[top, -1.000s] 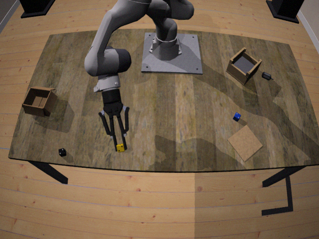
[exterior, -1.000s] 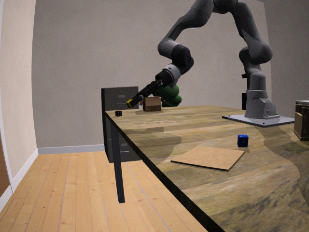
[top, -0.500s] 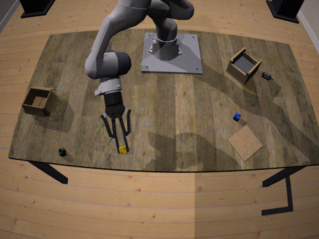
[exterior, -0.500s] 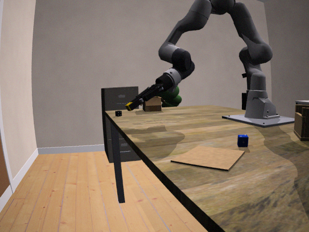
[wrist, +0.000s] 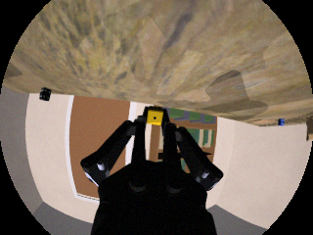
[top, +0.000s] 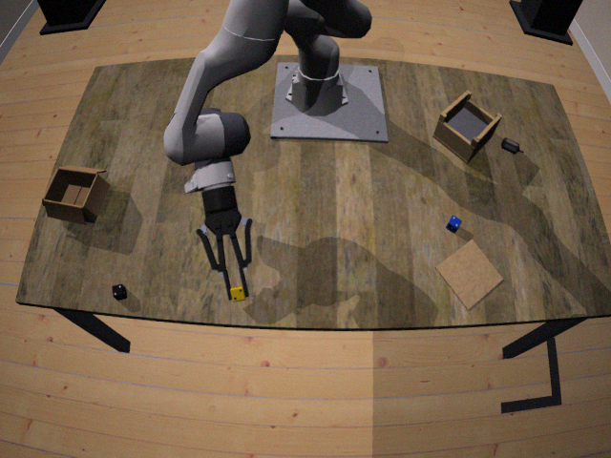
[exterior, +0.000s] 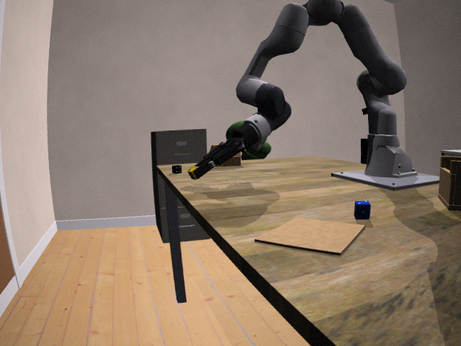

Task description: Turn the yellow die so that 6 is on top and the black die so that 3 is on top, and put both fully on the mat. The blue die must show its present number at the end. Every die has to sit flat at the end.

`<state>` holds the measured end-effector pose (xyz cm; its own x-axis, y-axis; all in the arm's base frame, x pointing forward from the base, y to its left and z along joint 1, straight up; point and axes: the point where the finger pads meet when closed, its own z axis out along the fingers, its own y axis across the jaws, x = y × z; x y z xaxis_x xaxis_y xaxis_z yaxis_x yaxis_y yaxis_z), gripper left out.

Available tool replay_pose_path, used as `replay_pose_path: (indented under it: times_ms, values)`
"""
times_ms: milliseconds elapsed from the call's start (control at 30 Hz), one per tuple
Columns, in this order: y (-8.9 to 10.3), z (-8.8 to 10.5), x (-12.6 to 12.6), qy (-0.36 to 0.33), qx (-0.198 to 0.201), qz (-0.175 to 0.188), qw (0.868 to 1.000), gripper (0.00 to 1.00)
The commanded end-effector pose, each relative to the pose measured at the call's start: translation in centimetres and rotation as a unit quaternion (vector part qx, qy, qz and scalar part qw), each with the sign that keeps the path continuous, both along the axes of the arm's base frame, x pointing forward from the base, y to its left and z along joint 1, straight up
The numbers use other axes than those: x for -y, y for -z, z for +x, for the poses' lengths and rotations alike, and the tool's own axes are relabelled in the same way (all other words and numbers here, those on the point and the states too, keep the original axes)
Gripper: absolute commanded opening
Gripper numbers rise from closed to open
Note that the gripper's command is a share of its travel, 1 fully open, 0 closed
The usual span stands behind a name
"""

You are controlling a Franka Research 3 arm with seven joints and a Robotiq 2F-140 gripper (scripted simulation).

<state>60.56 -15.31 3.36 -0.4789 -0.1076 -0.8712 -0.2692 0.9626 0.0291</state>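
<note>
Your black two-finger gripper (top: 237,290) (exterior: 194,172) (wrist: 155,113) pinches the small yellow cubic die (top: 238,293) (exterior: 191,171) (wrist: 155,117) at its fingertips, over the counter's (top: 315,187) (exterior: 297,174) (wrist: 147,59) long edge opposite the arm's base, probably slanted so you can turn 6 upward. The black cubic die (top: 119,291) (exterior: 176,169) (wrist: 45,94) lies near one end of that edge; the square tan mat (top: 469,274) (exterior: 310,235), towards the other, awaits both. The blue cubic die (top: 453,223) (exterior: 362,210) (wrist: 281,121) sits just beside the mat, best left untouched.

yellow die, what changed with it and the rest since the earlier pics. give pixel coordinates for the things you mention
The yellow die (top: 238,293) (exterior: 191,172) (wrist: 155,117) has come down toward the table, moving slightly toward the near edge and right in the top view. The gripper (top: 237,292) (exterior: 194,172) (wrist: 155,113) carried it; nothing was newly grasped or released. The black die (top: 119,291) (exterior: 176,169) (wrist: 45,94), blue die (top: 453,223) (exterior: 362,210) (wrist: 281,121) and mat (top: 469,274) (exterior: 310,235) stayed put.
</note>
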Motion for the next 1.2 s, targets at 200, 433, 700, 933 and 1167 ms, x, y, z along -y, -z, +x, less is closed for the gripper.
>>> replay_pose_path:
  times_ms: [200,433,700,933,1167]
  values:
    - [0.62,0.36,0.13,-0.006,0.012,-0.011,1.000,0.24]
    - [0.62,0.36,0.13,-0.006,0.012,-0.011,1.000,0.24]
    - [0.62,0.36,0.13,-0.006,0.012,-0.011,1.000,0.24]
    - [0.62,0.36,0.13,-0.006,0.012,-0.011,1.000,0.24]
    - [0.62,0.36,0.13,-0.006,0.012,-0.011,1.000,0.24]
